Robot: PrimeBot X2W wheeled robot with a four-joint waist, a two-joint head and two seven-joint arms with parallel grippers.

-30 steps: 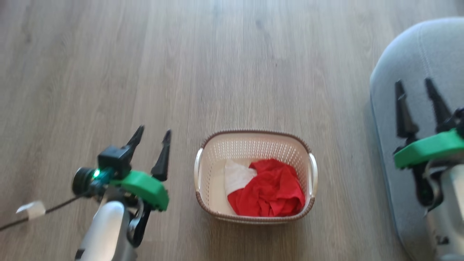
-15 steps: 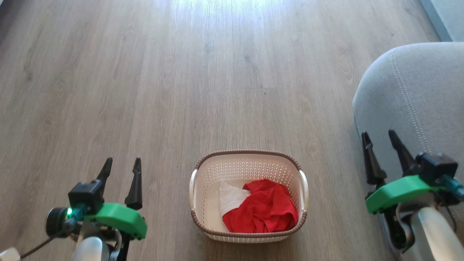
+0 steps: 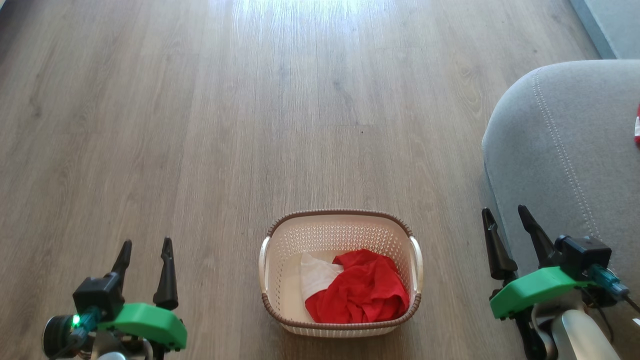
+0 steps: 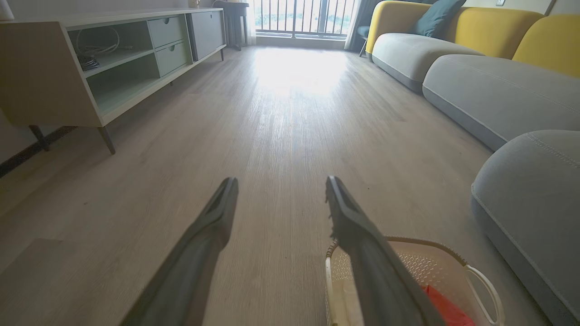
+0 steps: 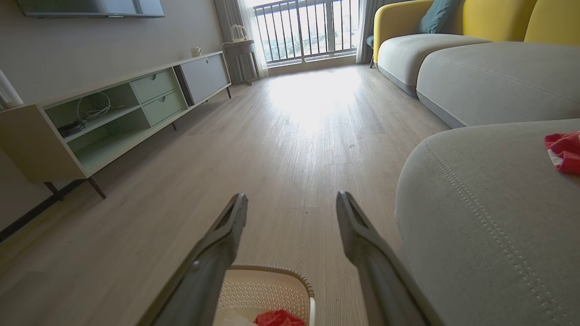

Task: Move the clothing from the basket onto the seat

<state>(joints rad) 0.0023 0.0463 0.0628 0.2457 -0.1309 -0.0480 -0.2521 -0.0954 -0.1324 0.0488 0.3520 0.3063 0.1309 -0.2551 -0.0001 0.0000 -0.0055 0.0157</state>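
Note:
The cream basket [image 3: 280, 280] with a brown rim stands on the wood floor, low in the head view. Inside it lies the red clothing [image 3: 365, 295] with its white panel, bunched toward the right side. The grey seat [image 3: 565, 160] with double stitching rises at the right. My left gripper [image 3: 145, 247] is open, well left of the basket over bare floor. My right gripper [image 3: 506, 215] is open beside the seat's left edge, right of the basket. The basket [image 4: 453, 271] and a sliver of red clothing [image 4: 446, 310] peek past the left gripper [image 4: 280, 184]; the right gripper [image 5: 292, 199] hangs to the right of the basket [image 5: 272, 290].
Another red and white item [image 5: 564, 151] lies on the seat, at the right edge [image 3: 637, 127] of the head view. A long low TV cabinet [image 4: 90, 63] lines the left wall. A grey and yellow sofa [image 4: 453, 50] runs along the right. Open wood floor stretches toward the balcony window.
The head camera has tilted up, so the basket and both grippers sit lower in the picture. Both grippers stay open and empty; the clothing lies unchanged in the basket.

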